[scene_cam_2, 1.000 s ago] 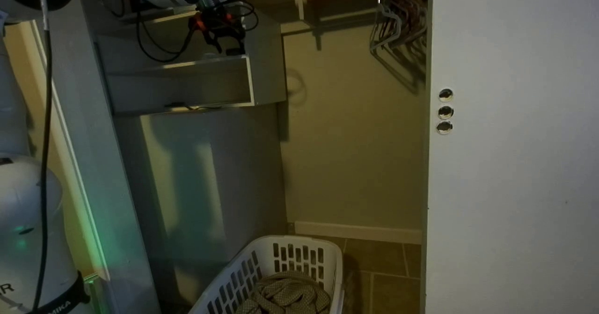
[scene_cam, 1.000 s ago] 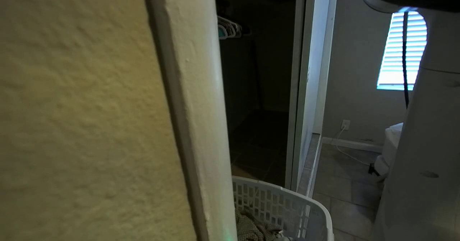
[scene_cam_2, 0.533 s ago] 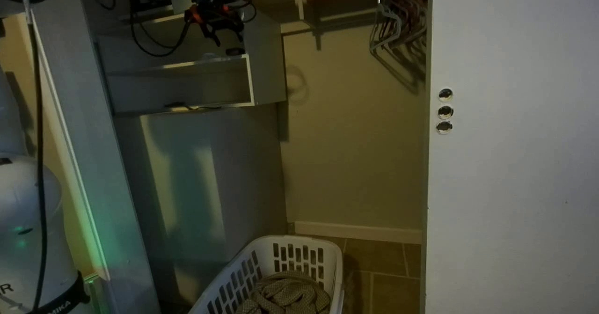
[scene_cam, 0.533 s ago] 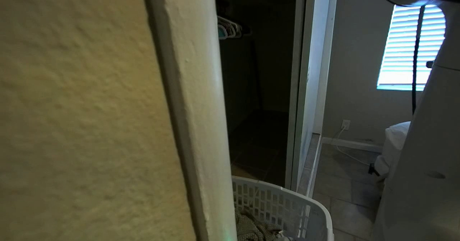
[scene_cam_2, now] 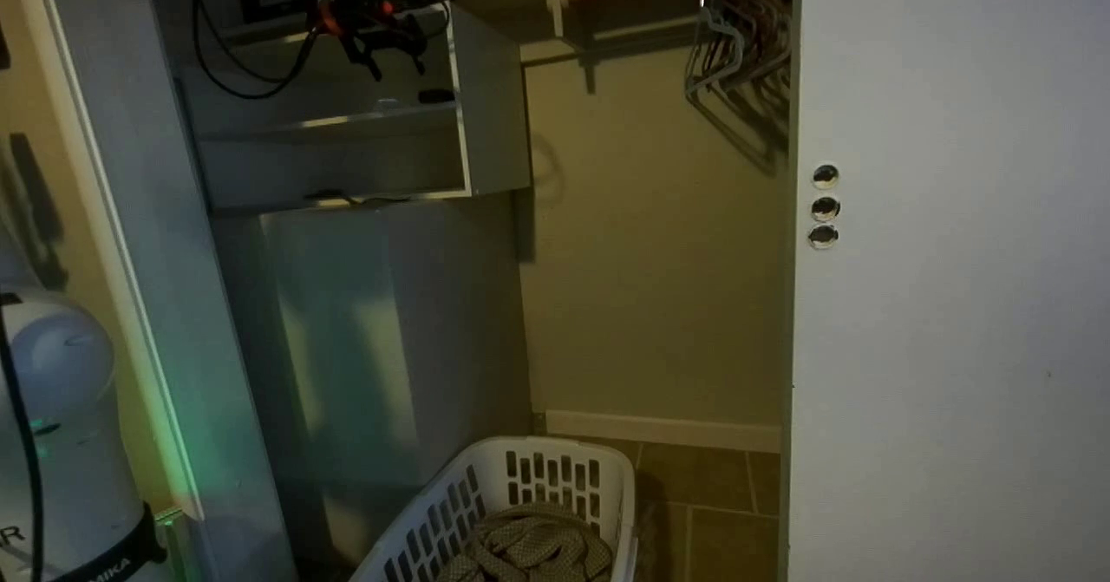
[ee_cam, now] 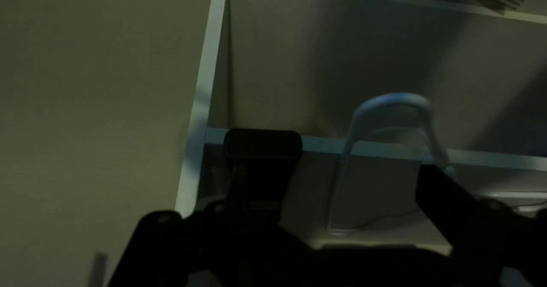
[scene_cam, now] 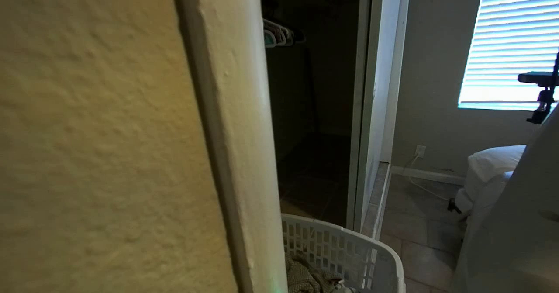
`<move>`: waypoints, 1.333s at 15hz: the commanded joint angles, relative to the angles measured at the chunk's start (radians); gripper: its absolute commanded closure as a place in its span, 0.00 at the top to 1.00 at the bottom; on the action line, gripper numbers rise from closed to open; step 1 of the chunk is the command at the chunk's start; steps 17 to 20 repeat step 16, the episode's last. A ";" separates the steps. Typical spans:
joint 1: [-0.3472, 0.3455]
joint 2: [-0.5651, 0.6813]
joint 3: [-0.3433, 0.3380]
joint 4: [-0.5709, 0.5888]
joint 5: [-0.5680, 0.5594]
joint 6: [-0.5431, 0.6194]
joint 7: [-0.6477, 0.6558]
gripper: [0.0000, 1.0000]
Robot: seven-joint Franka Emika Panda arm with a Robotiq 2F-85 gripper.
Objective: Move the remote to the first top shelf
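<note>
The remote (scene_cam_2: 435, 95) is a dark block lying on the middle board (scene_cam_2: 329, 122) of the white shelf unit, near its right wall. In the wrist view, which looks upside down, the remote (ee_cam: 263, 146) pokes over the board's edge (ee_cam: 324, 145). My gripper (scene_cam_2: 399, 72) is open and apart from the remote, above it and to its left. In the wrist view my gripper (ee_cam: 333, 184) has one finger at right, its tip clear; the other is dark and merges with the remote's outline. The remaining exterior view shows neither remote nor gripper.
A whitish looped object (ee_cam: 393, 101) lies beside the remote. A dark object with fork-like prongs (scene_cam_2: 329, 193) is on the lower board. Hangers (scene_cam_2: 724, 53) hang at right. A white basket (scene_cam_2: 631, 513) with cloth stands below. A white door (scene_cam_2: 954, 322) flanks the closet.
The gripper, close beside the remote a second ago, has moved up and to the left, away from it. The remote has stayed on the board. The arm has swung aside, uncovering the window.
</note>
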 commanded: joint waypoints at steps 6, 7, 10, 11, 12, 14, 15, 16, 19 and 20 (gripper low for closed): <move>0.009 -0.224 -0.029 -0.325 0.027 0.255 -0.006 1.00; 0.014 -0.242 -0.034 -0.359 0.028 0.285 -0.006 1.00; 0.043 -0.287 -0.062 -0.455 0.053 0.377 -0.014 1.00; 0.058 -0.300 -0.075 -0.486 0.065 0.409 -0.021 1.00; 0.035 -0.245 -0.056 -0.400 0.014 0.345 0.011 1.00; 0.051 -0.269 -0.070 -0.447 0.023 0.382 0.010 1.00; 0.054 -0.275 -0.073 -0.458 0.024 0.387 0.010 1.00; 0.054 -0.280 -0.073 -0.462 0.025 0.389 0.010 1.00; 0.054 -0.280 -0.073 -0.462 0.025 0.389 0.010 1.00; 0.054 -0.280 -0.073 -0.462 0.025 0.389 0.010 1.00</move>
